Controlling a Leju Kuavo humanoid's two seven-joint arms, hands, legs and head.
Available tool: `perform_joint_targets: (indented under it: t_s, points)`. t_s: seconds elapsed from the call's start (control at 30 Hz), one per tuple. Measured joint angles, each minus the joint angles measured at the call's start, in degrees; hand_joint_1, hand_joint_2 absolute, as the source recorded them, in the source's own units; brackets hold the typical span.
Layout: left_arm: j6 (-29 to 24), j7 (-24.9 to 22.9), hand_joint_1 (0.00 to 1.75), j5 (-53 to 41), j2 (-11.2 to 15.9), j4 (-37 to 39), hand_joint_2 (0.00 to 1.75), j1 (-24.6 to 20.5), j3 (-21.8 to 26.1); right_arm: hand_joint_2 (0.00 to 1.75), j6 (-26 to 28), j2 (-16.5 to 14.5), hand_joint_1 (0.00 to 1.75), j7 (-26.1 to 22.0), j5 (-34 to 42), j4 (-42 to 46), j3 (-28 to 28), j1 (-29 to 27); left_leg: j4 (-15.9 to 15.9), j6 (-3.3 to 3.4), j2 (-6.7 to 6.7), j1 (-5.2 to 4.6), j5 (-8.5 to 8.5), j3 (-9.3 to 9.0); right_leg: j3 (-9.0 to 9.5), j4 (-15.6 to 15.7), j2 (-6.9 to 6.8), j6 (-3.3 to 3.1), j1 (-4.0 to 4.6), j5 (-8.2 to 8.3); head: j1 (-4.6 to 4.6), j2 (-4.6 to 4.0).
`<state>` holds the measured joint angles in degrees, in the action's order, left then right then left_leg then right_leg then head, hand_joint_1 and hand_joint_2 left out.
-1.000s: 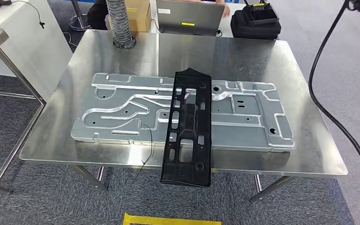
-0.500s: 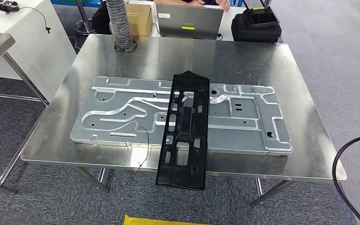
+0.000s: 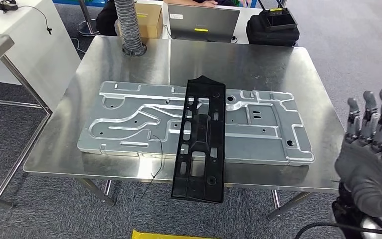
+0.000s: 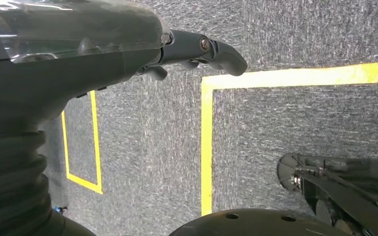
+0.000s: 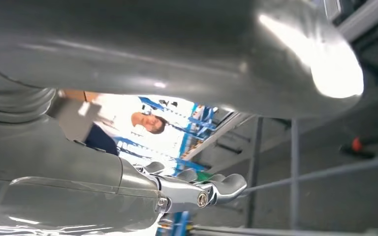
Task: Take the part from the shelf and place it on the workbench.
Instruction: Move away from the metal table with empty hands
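Head view: right hand [image 3: 373, 144] is now coming down into the picture at the lower right, beside the tabletop's [image 3: 258, 62] right edge and off its surface; a second ago and half a second ago it was out of frame. Its fingers [image 3: 369, 112] are pointing up, slightly apart, holding nothing. Right wrist view is looking up past that hand [image 5: 197, 189] at a metal underside, with a person in the background. Left hand [image 4: 197, 49] is hanging over grey carpet with yellow tape lines [image 4: 206, 147], fingers loosely curled, nothing in them. Outward from the hand: the black plastic part [image 3: 200, 137] is lying lengthwise across the large stamped metal panel [image 3: 129, 119] on the tabletop, its near end overhanging the front edge; its place against the panel is reading the same across the three head pictures, small shifts being the camera's. A thin black wire [image 3: 160, 154] is trailing off the front edge. Judgement: part is already set down and released, so the task looks essentially complete; the overhang is the one risk should anything brush it.
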<state>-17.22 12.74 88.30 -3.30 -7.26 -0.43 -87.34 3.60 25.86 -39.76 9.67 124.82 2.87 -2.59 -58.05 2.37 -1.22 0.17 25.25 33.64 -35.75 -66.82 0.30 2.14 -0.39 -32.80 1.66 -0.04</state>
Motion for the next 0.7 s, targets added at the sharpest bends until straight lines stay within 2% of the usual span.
perform_joint_targets:
  t_s: [0.03,0.07,0.1,0.13,0.2,0.23,0.27,0.33,0.4,0.43,0.47,0.53,0.57,0.6,0.63,0.7]
  points:
    - [-0.02,0.0,0.0,0.0,0.0,0.0,0.0,0.0,0.0,0.0,0.66,-1.44,0.0,-0.03,-0.16,-0.46,1.86,-0.14,-0.02,0.03,0.05,-0.04,-0.01,0.1,-1.75,-3.77,0.0,0.19,-0.17,-1.63,0.01,0.0]
    - [-0.03,-0.01,0.0,0.01,0.0,0.0,0.0,-0.01,0.0,0.0,1.12,-2.83,0.0,0.03,-0.26,-1.05,3.72,-0.25,-0.03,0.01,0.08,-0.06,-0.02,0.17,-2.91,-6.28,0.0,0.31,-0.31,-2.36,0.0,0.0]
    - [-0.04,-0.02,0.0,0.01,-0.01,0.0,0.0,-0.02,0.0,0.0,1.43,-4.19,0.0,0.25,-0.37,-1.77,5.59,-0.29,-0.06,-0.03,0.1,-0.05,-0.04,0.2,-3.07,-6.75,-0.01,0.36,-0.45,-1.96,0.0,0.0]
    - [-0.04,-0.03,0.0,0.02,-0.02,0.0,0.0,-0.04,0.0,0.0,1.69,-5.48,0.0,0.66,-0.54,-2.54,7.49,-0.29,-0.11,-0.1,0.1,-0.04,-0.05,0.2,-2.1,-4.92,-0.02,0.37,-0.6,-0.53,0.0,0.0]
    - [-0.05,-0.04,0.0,0.06,-0.06,0.0,0.0,-0.06,0.0,0.0,2.07,-7.88,0.0,1.58,-1.02,-4.2,10.97,-0.05,-0.21,-0.41,0.06,-0.05,-0.06,0.15,1.86,2.85,-0.02,0.24,-0.83,3.07,0.0,0.0]
    - [-0.05,-0.04,0.0,0.11,-0.08,0.0,0.0,-0.08,0.0,0.0,2.23,-9.08,0.0,1.98,-1.29,-5.23,12.55,0.19,-0.27,-0.72,-0.03,-0.11,-0.08,0.15,3.45,6.2,0.04,0.01,-0.75,4.22,0.01,0.0]
    - [-0.06,-0.04,0.0,0.18,-0.08,0.0,0.0,-0.09,0.0,0.0,2.41,-10.28,0.0,2.23,-1.65,-6.39,14.04,0.43,-0.28,-1.1,-0.11,-0.14,-0.14,0.16,4.36,8.27,0.13,-0.29,-0.61,4.73,0.01,0.0]
    - [-0.07,-0.04,0.0,0.31,-0.07,0.01,0.0,-0.11,0.0,0.0,2.82,-12.86,0.0,2.59,-2.77,-9.25,17.39,0.69,-0.11,-1.93,-0.24,-0.15,-0.32,0.14,4.42,9.03,0.31,-1.04,-0.24,4.85,0.01,0.0]
    - [-0.04,-0.04,0.0,0.4,-0.03,0.03,0.0,-0.09,0.0,0.0,3.6,-15.37,0.0,2.5,-4.47,-12.02,20.73,0.79,-0.34,-2.63,-0.21,-0.16,-0.05,0.37,4.47,9.36,0.32,-1.83,-0.44,5.23,0.01,0.0]
    - [-0.03,-0.04,0.0,0.45,-0.01,0.04,0.0,-0.1,0.0,0.0,4.2,-16.51,0.0,2.29,-5.45,-13.22,22.2,0.89,-1.57,-2.88,-0.21,-0.19,0.81,0.98,4.52,9.55,0.27,-2.24,-0.54,5.43,0.02,0.0]
    - [-0.02,-0.03,0.0,0.49,0.02,0.05,0.0,-0.14,0.0,0.0,4.95,-17.59,0.0,2.01,-6.49,-14.29,23.5,0.97,-4.1,-3.07,-0.21,-0.21,2.35,2.19,4.57,9.71,0.19,-2.62,-0.6,5.58,0.02,0.0]
    - [0.01,-0.03,0.0,0.54,0.08,0.06,0.0,-0.38,0.0,0.0,6.48,-19.5,0.0,1.55,-8.79,-16.21,25.91,1.02,-12.04,-3.29,-0.22,-0.19,6.17,5.85,4.53,9.71,0.04,-3.12,-0.27,5.6,0.02,0.0]
    - [0.03,-0.04,0.0,0.54,0.12,0.07,0.0,-0.53,0.0,0.0,7.11,-20.4,0.0,1.46,-9.87,-17.02,27.07,0.98,-15.43,-3.35,-0.22,-0.19,7.31,7.43,4.55,9.69,0.02,-3.26,-0.08,5.58,0.02,0.0]
    - [0.06,-0.09,0.0,0.52,0.16,0.07,0.0,-0.64,0.0,0.0,7.52,-21.24,0.0,1.49,-10.8,-17.65,28.17,0.96,-16.93,-3.35,-0.22,-0.19,7.36,8.12,4.6,9.66,0.09,-3.34,0.07,5.54,0.02,0.0]
    - [0.11,-0.18,0.0,0.51,0.18,0.07,0.0,-0.68,0.0,0.0,7.74,-21.98,0.0,1.57,-11.51,-18.1,29.14,0.96,-16.1,-3.29,-0.23,-0.19,6.31,7.69,4.68,9.61,0.21,-3.38,0.18,5.5,0.02,0.0]
    - [0.26,-0.46,0.0,0.46,0.21,0.07,0.0,-0.5,0.0,0.0,7.81,-23.13,0.0,1.84,-12.39,-18.6,30.6,0.98,-8.73,-3.01,-0.19,-0.19,2.51,4.04,4.88,9.43,0.53,-3.28,0.29,5.3,0.02,0.0]
